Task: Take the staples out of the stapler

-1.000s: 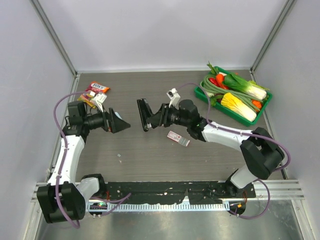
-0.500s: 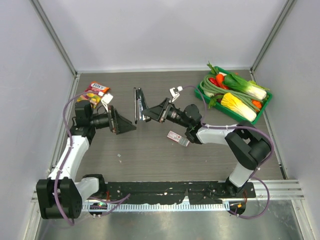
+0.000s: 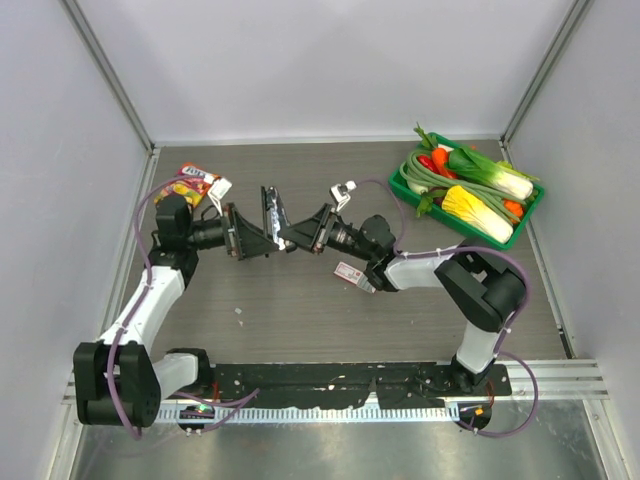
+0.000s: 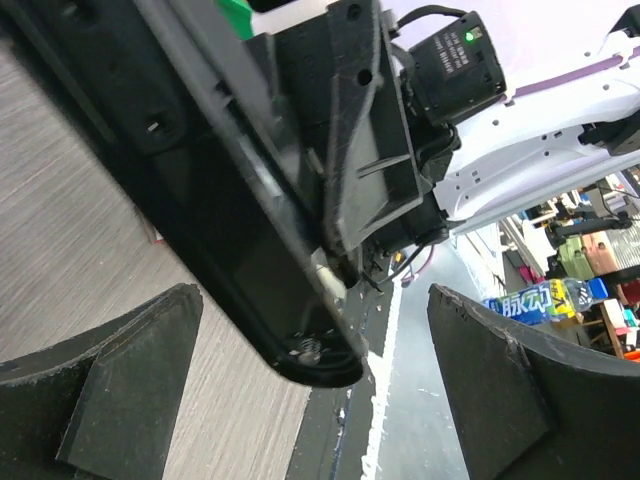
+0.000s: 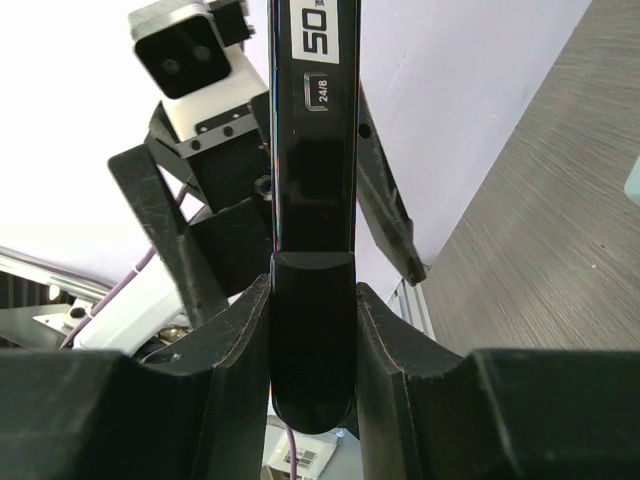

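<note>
My right gripper is shut on the stapler, a dark oblong body held above the table's middle. In the right wrist view the stapler stands straight up between the fingers, its label reading 50 and 24/8. My left gripper is open and faces it from the left. In the left wrist view the stapler's rounded end, with a small spring inside, hangs between the wide-spread fingers, touching neither. No staples show.
A pink-and-white little box lies on the table under the right arm. A green tray of vegetables sits at the back right. A colourful snack packet lies at the back left. A tiny pale bit rests nearer the front.
The right gripper has carried the stapler leftward. The left gripper has moved right, so its open fingers now flank the stapler's end. Neither gripper's opening has changed.
</note>
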Robot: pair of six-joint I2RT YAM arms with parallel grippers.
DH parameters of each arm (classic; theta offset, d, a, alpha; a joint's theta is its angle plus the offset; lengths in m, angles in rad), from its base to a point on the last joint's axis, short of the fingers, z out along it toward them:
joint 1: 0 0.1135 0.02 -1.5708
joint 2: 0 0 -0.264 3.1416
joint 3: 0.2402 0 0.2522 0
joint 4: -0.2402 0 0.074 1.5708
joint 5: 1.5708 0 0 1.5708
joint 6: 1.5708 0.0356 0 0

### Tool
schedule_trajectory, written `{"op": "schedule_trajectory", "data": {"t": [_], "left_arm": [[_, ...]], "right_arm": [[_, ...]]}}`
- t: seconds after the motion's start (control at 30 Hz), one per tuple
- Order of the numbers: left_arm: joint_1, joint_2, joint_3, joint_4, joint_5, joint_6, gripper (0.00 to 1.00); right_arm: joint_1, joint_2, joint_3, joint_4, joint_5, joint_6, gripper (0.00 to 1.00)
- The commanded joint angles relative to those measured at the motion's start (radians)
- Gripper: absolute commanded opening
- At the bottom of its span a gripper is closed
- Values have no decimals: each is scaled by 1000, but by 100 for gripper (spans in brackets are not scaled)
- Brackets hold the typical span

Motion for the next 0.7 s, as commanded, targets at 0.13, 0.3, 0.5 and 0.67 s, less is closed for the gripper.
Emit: {"op": "schedule_trajectory", "data": {"t": [0.13, 0.3, 0.5, 0.67], "left_arm": [[-16, 15, 28, -61, 51, 95, 80], [-20, 35, 27, -100, 76, 132, 29], [-26, 18, 63, -200, 44, 238, 6], [-26, 44, 174, -620, -13, 578, 3]], "right_arm": [[15, 45, 52, 310, -2, 46, 1], [16, 29, 51, 296, -14, 29, 1], [27, 29, 45, 282, -39, 19, 1], [17, -39, 6, 160, -100, -75, 1]]}}
